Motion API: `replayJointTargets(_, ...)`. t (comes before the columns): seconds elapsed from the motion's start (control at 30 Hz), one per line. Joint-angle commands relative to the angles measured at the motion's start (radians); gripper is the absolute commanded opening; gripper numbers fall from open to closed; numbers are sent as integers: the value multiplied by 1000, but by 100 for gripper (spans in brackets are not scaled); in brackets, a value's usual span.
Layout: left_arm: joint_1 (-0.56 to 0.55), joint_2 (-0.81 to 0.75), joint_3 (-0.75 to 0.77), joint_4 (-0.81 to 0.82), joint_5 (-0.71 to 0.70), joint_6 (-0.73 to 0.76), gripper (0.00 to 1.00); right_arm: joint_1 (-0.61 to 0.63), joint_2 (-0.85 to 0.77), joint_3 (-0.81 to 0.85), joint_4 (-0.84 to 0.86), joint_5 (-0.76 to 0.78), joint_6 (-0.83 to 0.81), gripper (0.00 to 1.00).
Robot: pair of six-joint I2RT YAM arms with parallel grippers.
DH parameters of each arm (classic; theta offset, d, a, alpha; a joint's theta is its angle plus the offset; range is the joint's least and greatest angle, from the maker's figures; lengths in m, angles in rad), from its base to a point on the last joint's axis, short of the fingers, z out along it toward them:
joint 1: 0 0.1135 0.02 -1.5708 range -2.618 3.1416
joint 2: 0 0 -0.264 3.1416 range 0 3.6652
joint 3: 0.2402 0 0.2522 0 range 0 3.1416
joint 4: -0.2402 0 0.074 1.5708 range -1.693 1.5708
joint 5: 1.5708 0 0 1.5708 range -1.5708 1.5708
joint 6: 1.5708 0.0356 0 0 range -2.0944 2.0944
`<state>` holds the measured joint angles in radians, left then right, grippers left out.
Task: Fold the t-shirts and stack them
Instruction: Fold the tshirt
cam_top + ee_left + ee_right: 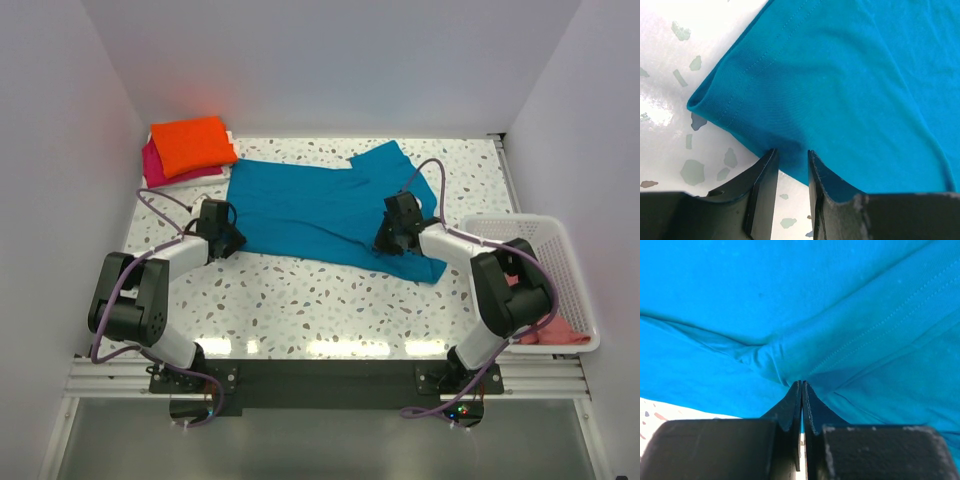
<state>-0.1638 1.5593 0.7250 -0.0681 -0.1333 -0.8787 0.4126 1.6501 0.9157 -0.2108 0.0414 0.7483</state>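
A teal blue t-shirt (310, 205) lies spread across the middle of the table. My left gripper (230, 243) is at its lower left hem corner. In the left wrist view the gripper (791, 151) is slightly open, with the edge of the teal cloth (850, 75) between its fingertips. My right gripper (383, 240) is on the right part of the shirt. In the right wrist view it (802, 382) is shut on a gathered pinch of teal cloth (790, 290). A folded orange shirt (192, 143) lies on a magenta one (153, 170) at the back left.
A white mesh basket (520, 220) stands at the right table edge with a salmon pink shirt (555, 330) inside. The speckled white table (300, 300) shows bare in front of the teal shirt. White walls close in the back and sides.
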Motion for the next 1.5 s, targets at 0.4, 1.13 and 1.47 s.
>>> replayJointTargets(0.4,10,5,13,31,12,10,34,20,-35,55,-24,84,-67,21)
replayJointTargets(1.13,9,19,11,42,27,7,34,118,16,72,-102,255,-158,28)
replayJointTargets(1.47,9,25,7,45,32,7,34,132,43,91,-91,242,-162,27)
